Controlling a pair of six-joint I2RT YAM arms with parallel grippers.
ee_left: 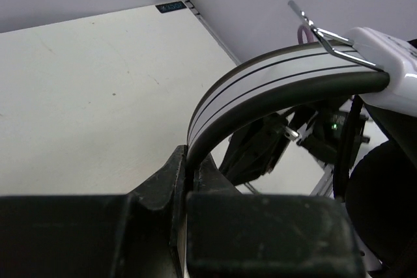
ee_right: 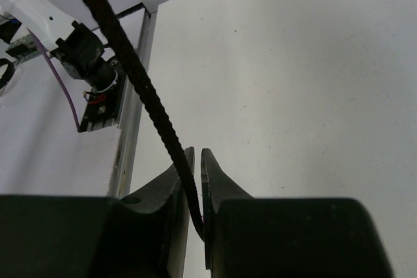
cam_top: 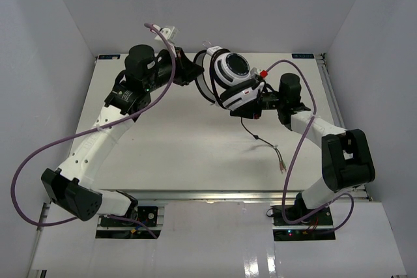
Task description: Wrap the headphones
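The headphones (cam_top: 232, 71) hang above the table's (cam_top: 182, 154) far half, left gripper (ee_left: 187, 170) clamping the headband (ee_left: 260, 86), right gripper (ee_right: 197, 155) pinching the cord (ee_right: 133, 76), which it should keep taut while looping round the headband.

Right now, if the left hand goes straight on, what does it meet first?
The white-and-black over-ear headphones: the left hand clamps their headband; behind that arc the right hand looks next, depth unclear.

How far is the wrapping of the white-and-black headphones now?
Done: the white-and-black over-ear headphones are lifted off the table. In hand: left gripper clamps the white headband; right gripper pinches the thin dark cord. Left: the frayed cord end lies unwound.
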